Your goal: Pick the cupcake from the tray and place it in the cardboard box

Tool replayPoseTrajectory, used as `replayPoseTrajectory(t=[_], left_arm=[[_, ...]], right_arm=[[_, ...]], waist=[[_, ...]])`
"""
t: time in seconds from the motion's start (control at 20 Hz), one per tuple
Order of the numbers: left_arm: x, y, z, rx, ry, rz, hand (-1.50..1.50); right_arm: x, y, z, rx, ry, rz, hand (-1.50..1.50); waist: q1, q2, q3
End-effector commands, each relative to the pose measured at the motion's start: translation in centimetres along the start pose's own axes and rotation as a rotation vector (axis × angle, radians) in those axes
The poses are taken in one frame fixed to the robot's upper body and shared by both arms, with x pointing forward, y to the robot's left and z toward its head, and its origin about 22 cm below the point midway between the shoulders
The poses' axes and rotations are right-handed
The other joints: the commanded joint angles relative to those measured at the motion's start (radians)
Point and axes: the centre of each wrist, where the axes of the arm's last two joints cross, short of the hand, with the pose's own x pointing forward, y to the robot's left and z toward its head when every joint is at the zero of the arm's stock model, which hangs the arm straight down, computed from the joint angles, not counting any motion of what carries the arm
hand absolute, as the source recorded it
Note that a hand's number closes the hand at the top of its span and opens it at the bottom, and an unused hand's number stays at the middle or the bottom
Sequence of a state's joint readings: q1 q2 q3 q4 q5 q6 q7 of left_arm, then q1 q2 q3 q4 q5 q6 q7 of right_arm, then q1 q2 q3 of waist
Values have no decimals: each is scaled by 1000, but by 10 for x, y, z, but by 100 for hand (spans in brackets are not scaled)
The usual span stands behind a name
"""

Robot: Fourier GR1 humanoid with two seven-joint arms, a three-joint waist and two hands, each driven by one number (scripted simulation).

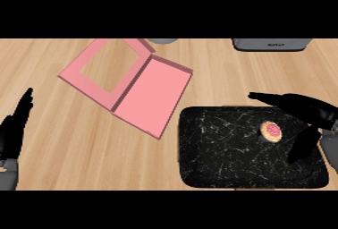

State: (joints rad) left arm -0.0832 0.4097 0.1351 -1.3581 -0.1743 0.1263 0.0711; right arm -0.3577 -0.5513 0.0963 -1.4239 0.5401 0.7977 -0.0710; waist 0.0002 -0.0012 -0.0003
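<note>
The robot's right hand (305, 112) hovers over the far right corner of the black marbled rectangular tray (224, 152), fingers and thumb spread. The small round pink-topped cupcake (271, 131) sits on the tray just left of that hand's thumb. Well to its left, an open pink cardboard box (153, 96) lies on the light wooden bench (79, 147). The left hand (14, 129) rests open at the left edge.

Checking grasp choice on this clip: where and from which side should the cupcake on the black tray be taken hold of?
Probably around its sides, from above and the right. The cupcake sits small and alone on the tray, pink top facing up, nothing crowding it. The right robot hand is open beside it, fingers and thumb on either side, not touching, so closing on the flanks looks simplest.
</note>
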Motion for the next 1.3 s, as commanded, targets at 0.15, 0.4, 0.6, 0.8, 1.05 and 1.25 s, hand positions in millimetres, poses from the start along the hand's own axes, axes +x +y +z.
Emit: replayPoseTrajectory(t=[0.15, 0.4, 0.6, 0.8, 1.05, 1.25], left_arm=[[0, 1, 6, -13, 0, 1, 0], [-12, 4, 1, -9, -10, 11, 0], [3, -17, 5, -7, -6, -5, 0], [-1, -14, 2, -5, 0, 3, 0], [1, -16, -7, -3, -4, 9, 0], [-11, -15, 10, -16, 2, 2, 0]], right_arm=[[17, 19, -32, 49, 95, 10, -150], [-12, 28, -30, -45, 100, 68, 150], [-14, 38, -48, -185, 81, 121, 150], [-11, 24, -41, -268, 87, 180, 150], [-14, 5, -67, -327, 6, 241, 150], [-17, -3, -82, -399, -14, 289, 150]], waist=[[5, 1, 0], [5, 2, 0], [10, 3, 1], [5, 1, 1], [12, 4, 1], [18, 4, 1]])
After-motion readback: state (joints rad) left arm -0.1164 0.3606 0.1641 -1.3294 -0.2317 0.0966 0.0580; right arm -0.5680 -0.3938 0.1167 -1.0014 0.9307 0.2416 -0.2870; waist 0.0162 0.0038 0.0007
